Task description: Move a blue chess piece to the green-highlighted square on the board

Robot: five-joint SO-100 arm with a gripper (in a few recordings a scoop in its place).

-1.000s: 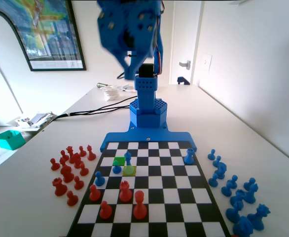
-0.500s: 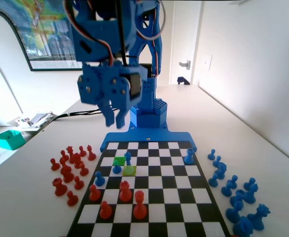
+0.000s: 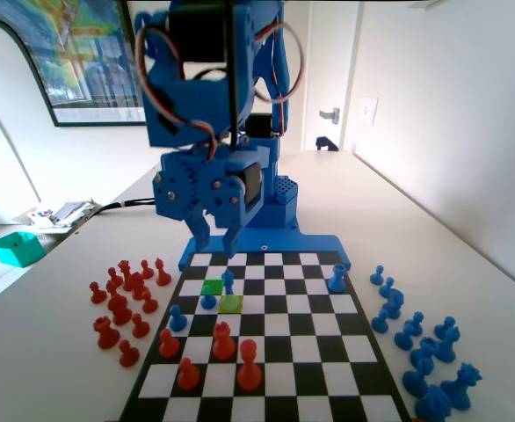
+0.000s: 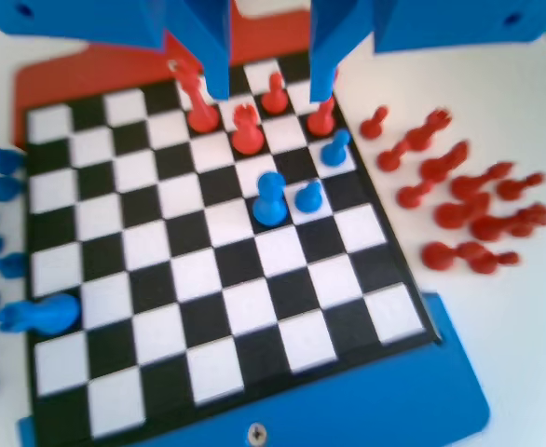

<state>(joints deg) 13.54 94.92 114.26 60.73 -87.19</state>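
Observation:
The slim blue chess piece (image 3: 228, 281) stands upright on the board (image 3: 303, 327), just right of the green-highlighted square (image 3: 212, 287) in the fixed view. A paler lime square (image 3: 231, 303) lies just in front of it. My gripper (image 3: 215, 242) hangs open above the board's far rows, a little above and behind the piece, with nothing between its jaws. In the wrist view the gripper (image 4: 267, 91) sits at the top, and the slim blue piece (image 4: 271, 198) stands below it on the board (image 4: 208, 279), beside a blue pawn (image 4: 308, 196).
On the board stand blue pawns (image 3: 208, 301) (image 3: 177, 318), a stockier blue piece (image 3: 337, 279) and several red pieces (image 3: 223, 340). Off the board, red pieces (image 3: 121, 308) crowd the left side and blue pieces (image 3: 416, 343) the right. A green box (image 3: 16, 249) sits far left.
The arm has swung down from high above its base. The gripper has dropped towards the board's far rows and shifted slightly right. No piece has moved.

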